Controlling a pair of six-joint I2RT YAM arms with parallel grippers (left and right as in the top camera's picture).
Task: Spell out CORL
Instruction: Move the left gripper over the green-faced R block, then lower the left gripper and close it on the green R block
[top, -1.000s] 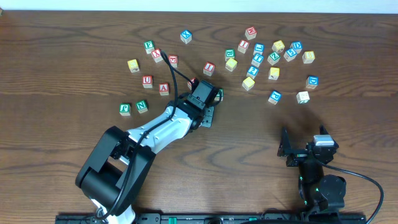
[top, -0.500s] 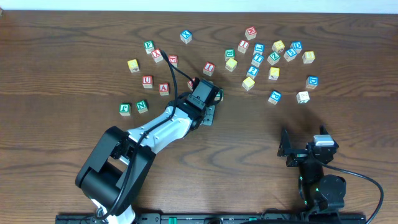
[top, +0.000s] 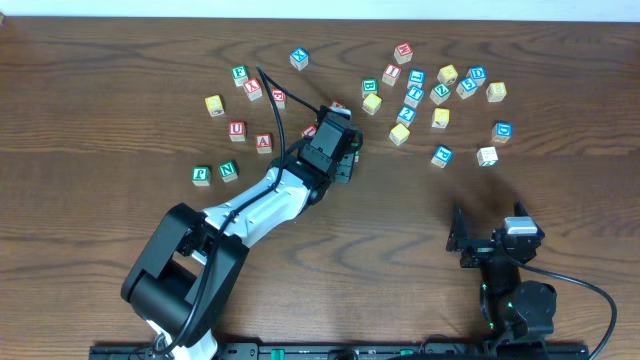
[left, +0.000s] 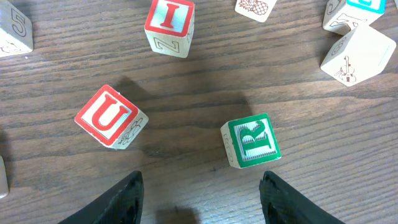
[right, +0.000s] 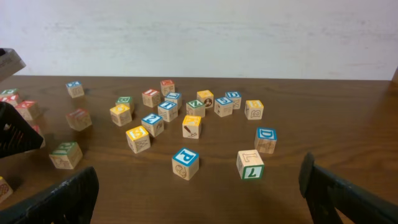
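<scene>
**Progress: word begun, a cube just set down**

Word row: none visible. In the overhead view the cubes lie loose across the upper half of the table (top: 80, 200), and no four are lined up. My read is that the task is past its first pick, with more letters left to gather and place.

R cube (left: 252, 140): lower centre-right of the left wrist view. It lies flat on the wood, green R face up, turned a little off square. It stands alone, apart from the red U cube (left: 109, 116) at the left and the red I cube (left: 169, 25) at the top.

Left gripper (left: 202, 199): bottom edge of the wrist view. The fingers stand apart at a middling width with nothing between them. The R cube lies just ahead of the tips, untouched, nearer the finger on the right of the frame. Overhead, the arm reaches into the upper centre and hides the R cube.

Right gripper (right: 199, 193): fingers spread wide and empty. Overhead, this arm sits at the lower right, well apart from every cube.

Other letters: yellow cubes (top: 399, 133) and blue cubes (top: 441, 155) lie mostly in the upper right cluster overhead. The faces are too small to read, so I cannot tell which carry C, O or L.
</scene>
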